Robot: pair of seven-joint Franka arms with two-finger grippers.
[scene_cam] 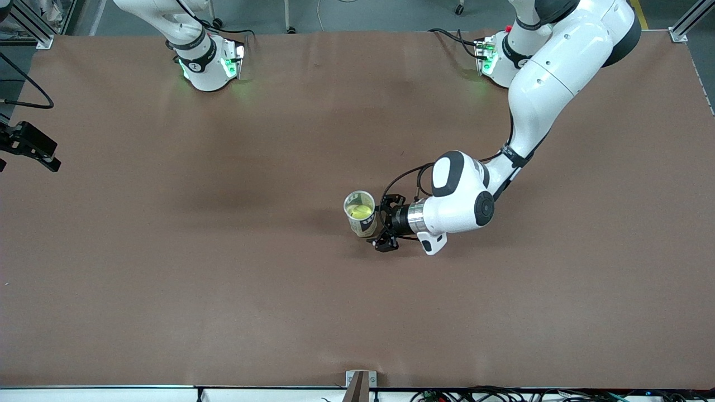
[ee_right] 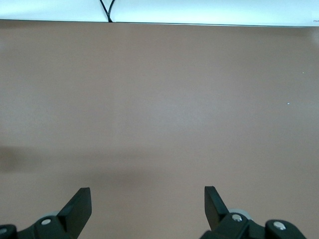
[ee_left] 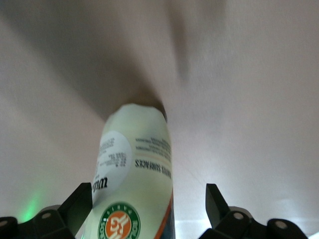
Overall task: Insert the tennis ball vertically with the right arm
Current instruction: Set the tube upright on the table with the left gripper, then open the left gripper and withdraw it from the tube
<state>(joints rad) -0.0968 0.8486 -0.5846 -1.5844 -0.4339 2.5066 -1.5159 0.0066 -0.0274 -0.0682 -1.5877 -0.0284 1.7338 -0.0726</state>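
Note:
A clear tennis-ball can [scene_cam: 366, 224] with a printed label stands upright near the table's middle, its mouth open. A yellow-green tennis ball [scene_cam: 360, 211] lies inside it. My left gripper [scene_cam: 379, 223] is level with the can, its open jaws on either side. In the left wrist view the can [ee_left: 137, 164] fills the space between the fingers of the left gripper [ee_left: 148, 194]; one finger [ee_left: 79, 199] is at the label and the other [ee_left: 215, 199] stands clear of it. My right gripper [ee_right: 147, 193] is open and empty over bare table.
The brown table [scene_cam: 223, 279] is bare around the can. The right arm's base [scene_cam: 209, 64] and the left arm's base [scene_cam: 494, 58] stand along the edge farthest from the front camera. A black part [scene_cam: 31, 146] shows at the right arm's end.

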